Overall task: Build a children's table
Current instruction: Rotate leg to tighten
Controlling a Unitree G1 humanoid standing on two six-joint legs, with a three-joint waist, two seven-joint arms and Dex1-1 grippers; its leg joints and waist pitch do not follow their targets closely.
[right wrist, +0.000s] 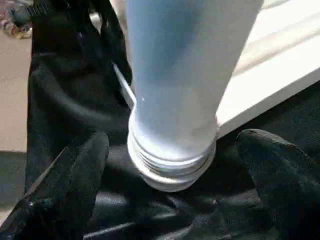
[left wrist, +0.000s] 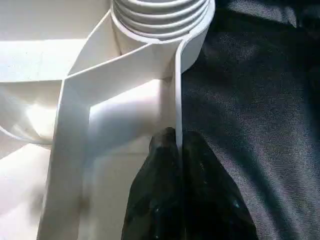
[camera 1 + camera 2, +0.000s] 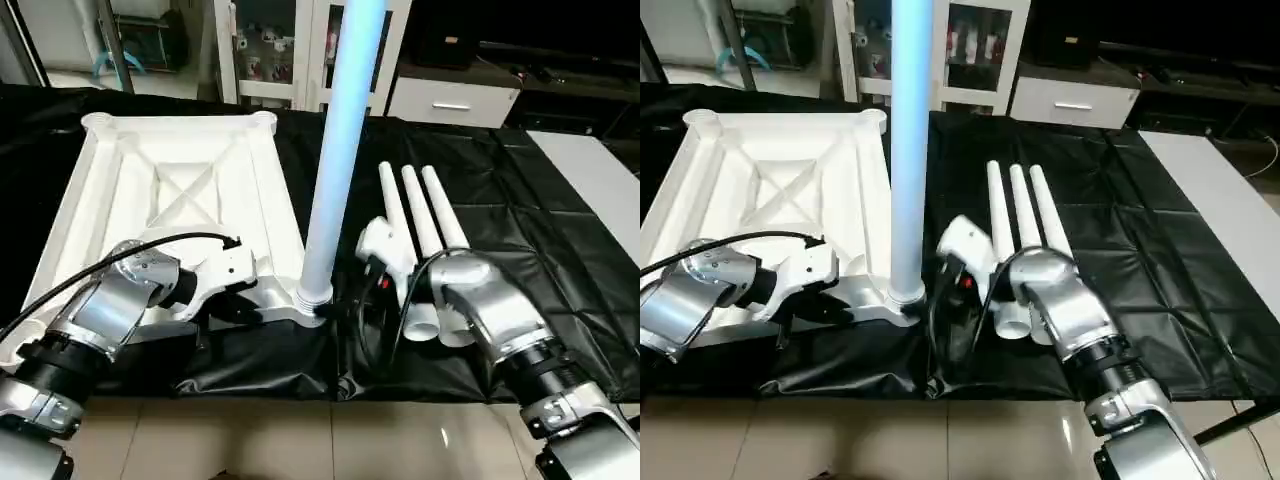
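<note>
One leg stood upright in the tabletop corner socket. Left gripper pinched the tabletop's edge wall; right gripper stood wide around the leg.

No readable text, no labels, no brand marks, no numbers, no signs on anything in view

Both head eyes look forward and down from above the counter, offset slightly sideways, sharing the whole spread. The left wrist camera sits tight along its hand, facing the tabletop corner socket. The right wrist camera, equally close, faces the upright leg in that same socket.
</note>
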